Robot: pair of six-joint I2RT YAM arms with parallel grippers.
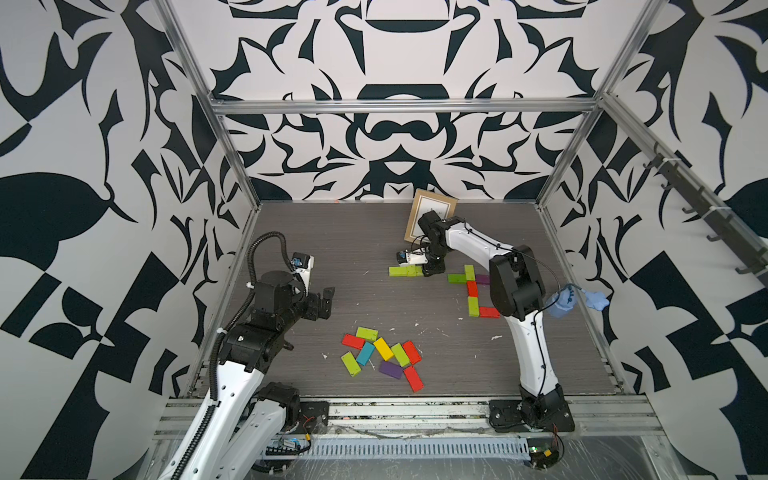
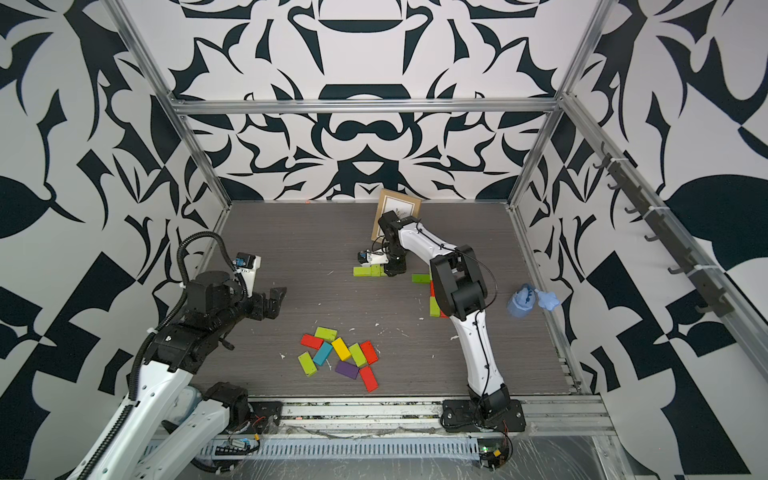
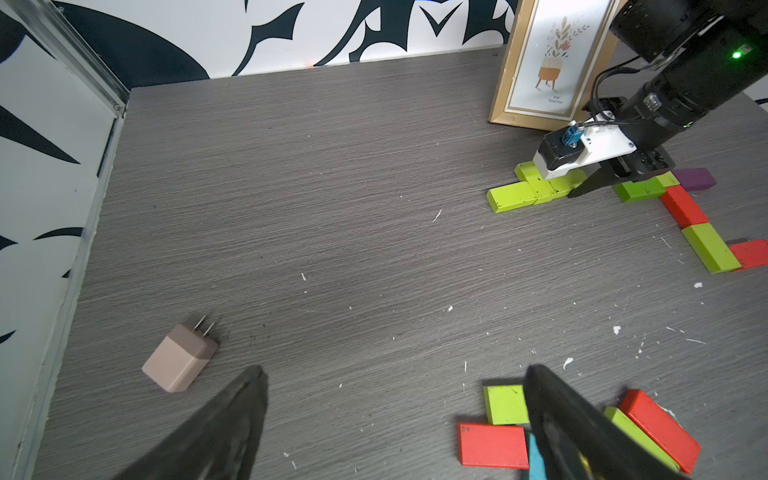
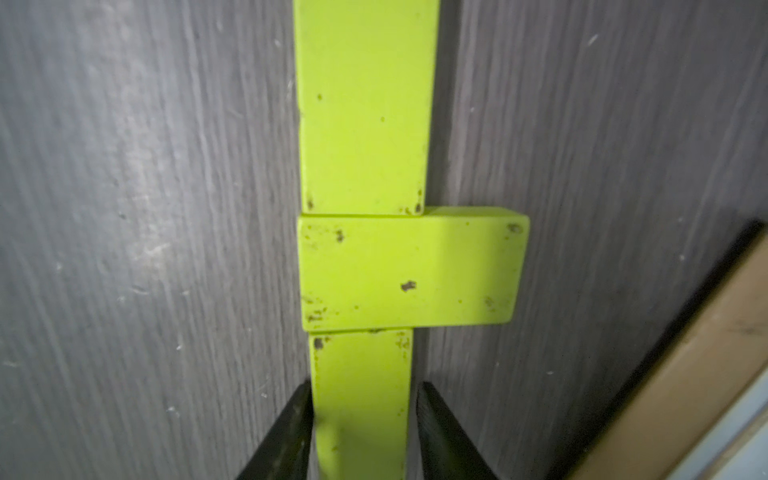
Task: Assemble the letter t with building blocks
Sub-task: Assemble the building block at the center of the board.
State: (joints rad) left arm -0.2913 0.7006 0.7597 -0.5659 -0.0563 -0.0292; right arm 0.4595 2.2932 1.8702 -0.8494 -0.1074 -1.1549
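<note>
Three lime green building blocks (image 1: 405,271) lie end to end with the middle one turned crosswise (image 4: 407,270). My right gripper (image 4: 365,386) straddles the nearest lime block (image 4: 361,415), which lies flat on the table. One finger touches it and a thin gap shows beside the other. In both top views that gripper (image 1: 428,272) (image 2: 392,272) points down at the row's right end. A loose pile of red, lime, yellow, blue and purple blocks (image 1: 382,353) lies at the front middle. My left gripper (image 1: 324,301) (image 3: 395,370) hovers wide open and empty, left of the pile.
A second figure of lime, red and purple blocks (image 1: 471,291) lies under the right arm. A wooden picture frame (image 1: 430,214) leans at the back. A pink plug adapter (image 3: 180,359) lies near the left wall, a pale blue object (image 1: 565,303) near the right wall.
</note>
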